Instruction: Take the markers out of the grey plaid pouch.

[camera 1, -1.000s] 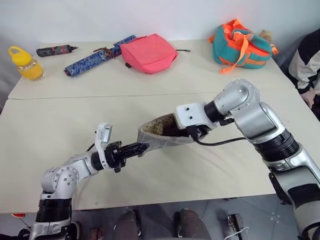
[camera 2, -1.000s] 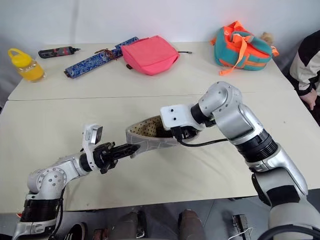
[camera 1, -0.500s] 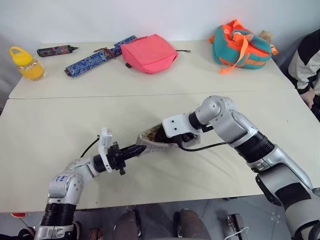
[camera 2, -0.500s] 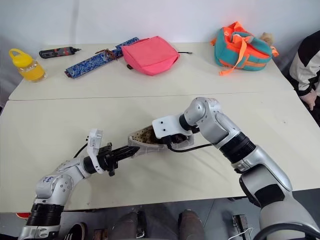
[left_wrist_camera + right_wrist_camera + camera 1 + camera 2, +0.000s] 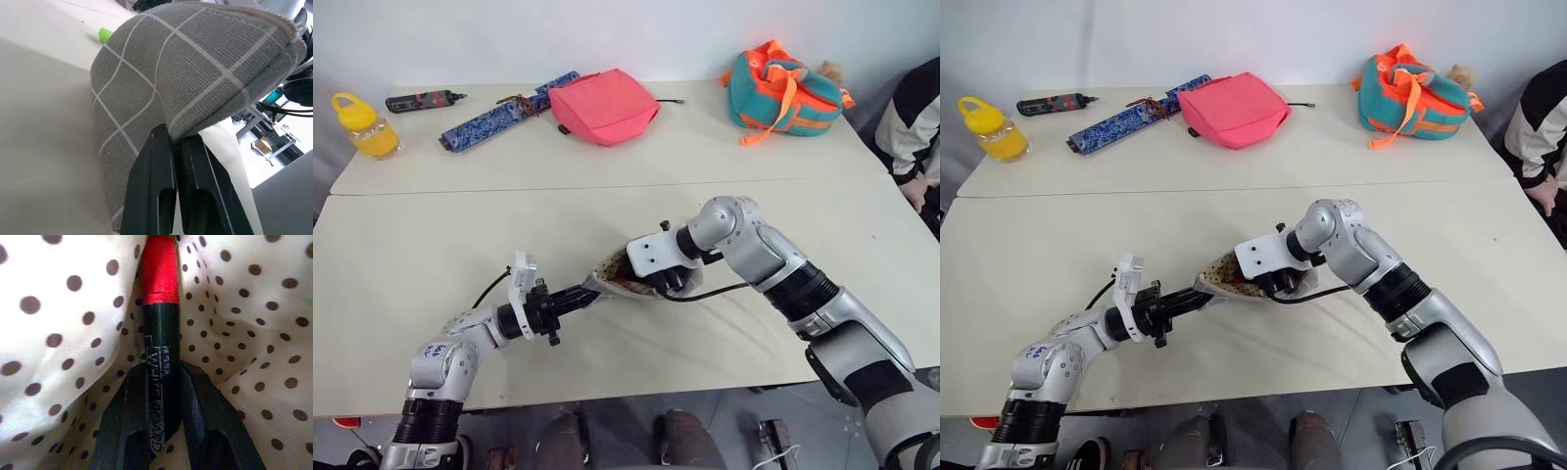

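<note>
Marker (image 5: pixel 160 328) amid dotted lining (image 5: pixel 63 333), between right gripper (image 5: pixel 159 382) fingers

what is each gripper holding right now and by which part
The left gripper pinches the grey plaid pouch by its fabric edge. The right gripper, inside the pouch, is closed on a marker around its dark body, below the red end.

- Pink fabric pouch (image 5: pixel 604 104), far side of table (image 5: pixel 431 245).
- Long blue patterned case (image 5: pixel 504 111), touching the pink pouch.
- Black-and-red tool (image 5: pixel 421 99).
- Yellow-capped bottle (image 5: pixel 362 125).
- Teal-and-orange bag (image 5: pixel 783 86).
- Person's striped sleeve (image 5: pixel 913 127).
</note>
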Controlling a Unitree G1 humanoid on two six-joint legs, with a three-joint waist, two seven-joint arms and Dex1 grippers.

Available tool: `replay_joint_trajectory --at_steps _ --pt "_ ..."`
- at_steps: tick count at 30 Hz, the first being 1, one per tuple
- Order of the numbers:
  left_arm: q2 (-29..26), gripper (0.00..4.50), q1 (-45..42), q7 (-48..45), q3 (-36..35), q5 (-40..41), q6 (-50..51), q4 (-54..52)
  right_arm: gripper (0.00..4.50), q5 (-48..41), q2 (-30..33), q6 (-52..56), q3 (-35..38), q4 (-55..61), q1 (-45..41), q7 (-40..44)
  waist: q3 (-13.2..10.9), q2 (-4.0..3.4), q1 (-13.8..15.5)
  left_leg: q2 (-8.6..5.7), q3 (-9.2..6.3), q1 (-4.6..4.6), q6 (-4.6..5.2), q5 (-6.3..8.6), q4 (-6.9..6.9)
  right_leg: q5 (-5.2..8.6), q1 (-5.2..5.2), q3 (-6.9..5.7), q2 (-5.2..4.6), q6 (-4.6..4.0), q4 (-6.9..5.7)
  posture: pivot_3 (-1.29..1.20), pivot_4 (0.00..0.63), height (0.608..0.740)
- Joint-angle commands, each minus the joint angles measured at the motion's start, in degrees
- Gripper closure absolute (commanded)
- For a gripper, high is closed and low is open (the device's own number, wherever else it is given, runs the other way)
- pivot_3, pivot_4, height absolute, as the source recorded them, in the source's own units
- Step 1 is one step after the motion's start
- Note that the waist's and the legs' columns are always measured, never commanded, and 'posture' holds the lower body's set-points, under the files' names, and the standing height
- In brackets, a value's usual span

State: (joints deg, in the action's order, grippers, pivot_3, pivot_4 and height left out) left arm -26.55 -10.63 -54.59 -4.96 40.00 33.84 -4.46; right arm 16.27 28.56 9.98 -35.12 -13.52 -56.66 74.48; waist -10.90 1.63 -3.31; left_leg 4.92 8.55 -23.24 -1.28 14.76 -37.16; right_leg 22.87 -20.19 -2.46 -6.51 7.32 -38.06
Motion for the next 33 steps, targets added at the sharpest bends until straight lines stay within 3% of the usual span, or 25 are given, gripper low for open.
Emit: replay_joint_trajectory --at_steps 1,12,23,27,31,33 --pt "-0.83 4.5 0.38 -0.36 -0.45 -0.75 -1.46 -1.77 3.98 -2.3 -0.1 2.07 2.94 1.17 0.78 0.79 0.0 0.0 0.03 0.0 0.0 0.0 0.0 0.0 0.0 0.0 0.0 0.0 0.0 0.0 0.0 0.0 0.15 0.74" --pt "-2.12 4.5 -2.13 -0.74 -2.37 -5.04 -10.13 2.72 3.98 -11.63 5.18 7.17 12.64 6.82 1.94 3.55 -0.01 0.0 0.29 -0.02 -0.01 -0.13 0.01 0.03 0.1 0.0 -0.13 -0.04 -0.02 0.0 0.09 0.0 0.15 0.74" --pt "0.68 4.5 -5.02 0.4 -1.41 -10.51 -21.11 6.06 3.98 -27.81 -2.32 20.15 18.87 18.11 2.93 1.13 -0.01 -0.01 0.34 0.0 0.0 -0.22 0.02 0.05 0.1 0.0 -0.24 -0.04 -0.02 0.01 0.06 0.0 0.15 0.74" --pt "0.97 4.5 -6.27 1.16 -1.7 -13.13 -26.06 7.23 3.98 -29.05 -5.7 17.22 20.58 17.24 1.5 -3.01 -0.01 0.0 0.29 0.0 0.0 -0.27 0.04 0.06 0.08 -0.01 -0.26 -0.05 -0.02 0.02 0.06 0.0 0.15 0.74" --pt "-1.7 4.5 -8.11 2.73 -0.35 -22.01 -36.54 9.77 3.98 -29.38 -9.95 11.92 22.36 15.65 0.06 -8.33 -0.01 0.0 0.27 -0.02 0.01 -0.33 0.04 0.05 0.08 -0.01 -0.35 -0.07 -0.02 0.02 0.04 0.0 0.15 0.74" --pt "-3.57 4.5 -11.07 7.47 -3.0 -25.8 -41.13 12.74 3.98 -30.3 -9.91 11.67 23.42 16.1 -0.32 -9.05 -0.01 0.0 0.31 -0.02 0.01 -0.35 0.04 0.05 0.08 -0.01 -0.37 -0.08 -0.02 0.02 0.03 0.0 0.15 0.74"
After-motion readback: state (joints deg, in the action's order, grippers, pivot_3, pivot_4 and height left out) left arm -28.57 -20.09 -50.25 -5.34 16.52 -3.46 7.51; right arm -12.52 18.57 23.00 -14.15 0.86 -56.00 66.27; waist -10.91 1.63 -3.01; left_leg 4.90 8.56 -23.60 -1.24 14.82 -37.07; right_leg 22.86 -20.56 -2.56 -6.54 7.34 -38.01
